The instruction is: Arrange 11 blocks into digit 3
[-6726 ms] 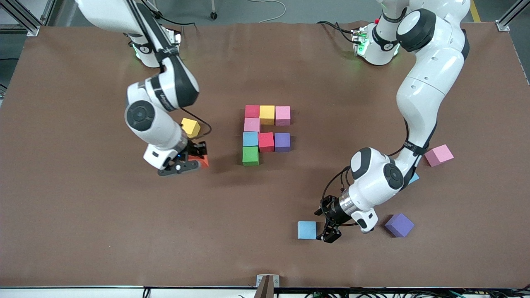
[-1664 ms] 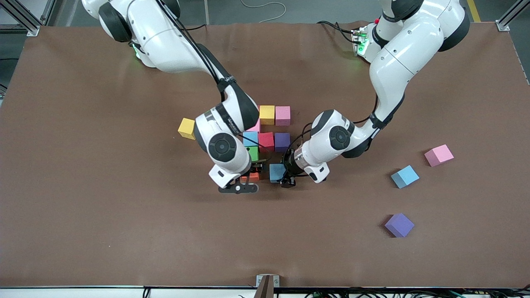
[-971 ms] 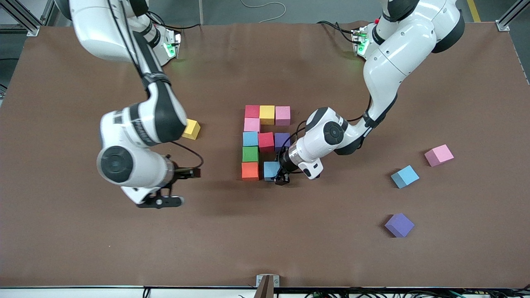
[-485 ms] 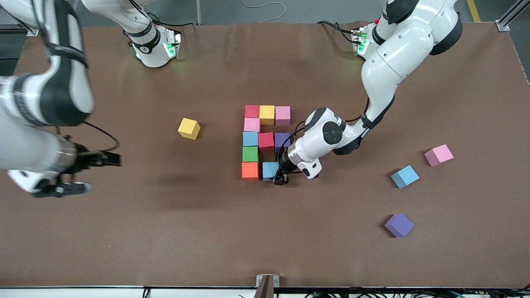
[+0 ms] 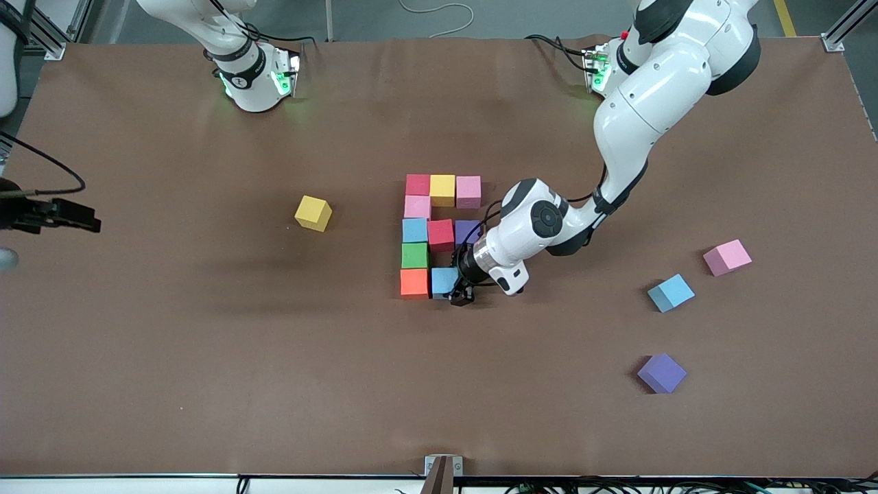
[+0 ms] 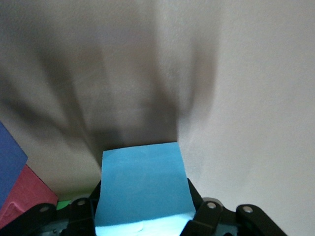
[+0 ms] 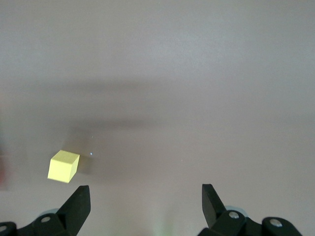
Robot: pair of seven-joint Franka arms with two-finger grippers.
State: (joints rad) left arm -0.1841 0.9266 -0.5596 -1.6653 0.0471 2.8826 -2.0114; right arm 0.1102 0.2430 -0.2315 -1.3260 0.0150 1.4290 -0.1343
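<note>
While the brown table point(image 5: 206, 384) fills most of my front view, what matters sits at its middle: the figure of blocks point(image 5: 440, 233), built of a three-cube row, a column running toward the camera from it, a second short row, and a third row just begun. My left arm reaches in from its base, and the left gripper point(image 5: 458, 293) is down at table level, clamped on a light blue block point(image 5: 444, 281). In the left wrist view that cube point(image 6: 142, 189) sits squarely between the dark fingers point(image 6: 204, 216). It lies beside the orange block point(image 5: 414, 283), seemingly touching it, on the side toward the left arm's end.

The right gripper point(image 5: 62, 214) hangs at the right arm's end of the table, its jaws wide apart and empty; that arm is still moving away. A loose yellow block point(image 5: 313, 213) lies between it and the figure.

I judge one cube is missing: the slot beside the blue one, under my gripper. The loose light blue spare point(image 5: 671, 292), pink point(image 5: 727, 257) and purple point(image 5: 661, 372) all lie toward the left arm's end, so that arm is nearer.
</note>
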